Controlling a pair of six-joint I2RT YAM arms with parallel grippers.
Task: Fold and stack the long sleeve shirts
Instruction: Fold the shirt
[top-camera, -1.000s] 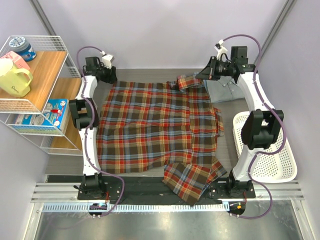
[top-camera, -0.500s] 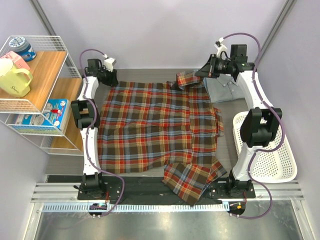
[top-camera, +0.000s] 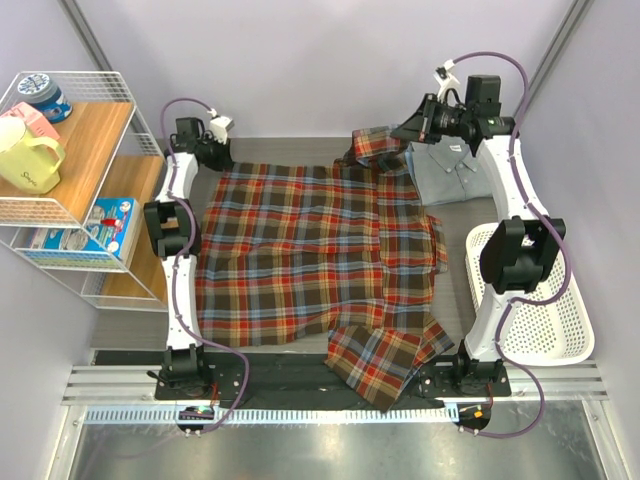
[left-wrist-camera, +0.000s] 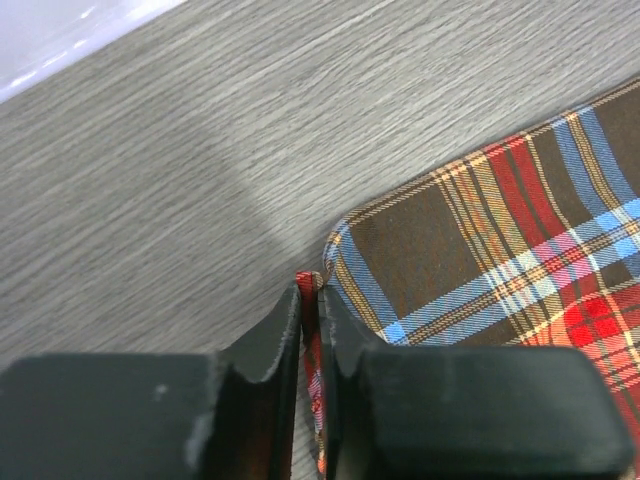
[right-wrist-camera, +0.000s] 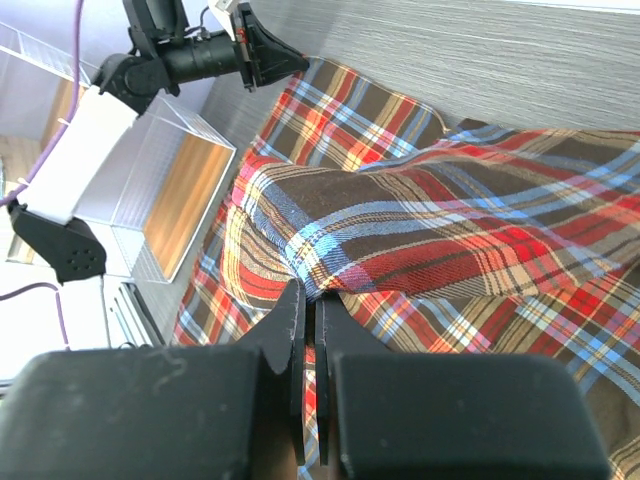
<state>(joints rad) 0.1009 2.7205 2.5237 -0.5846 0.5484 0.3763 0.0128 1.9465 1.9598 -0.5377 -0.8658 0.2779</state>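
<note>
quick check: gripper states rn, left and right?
Left gripper: closed on the edge of the plaid shirt.
Right gripper: closed on a fold of the plaid shirt.

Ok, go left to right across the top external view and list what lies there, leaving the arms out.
wire shelf → plaid shirt → grey-blue shirt → white basket
</note>
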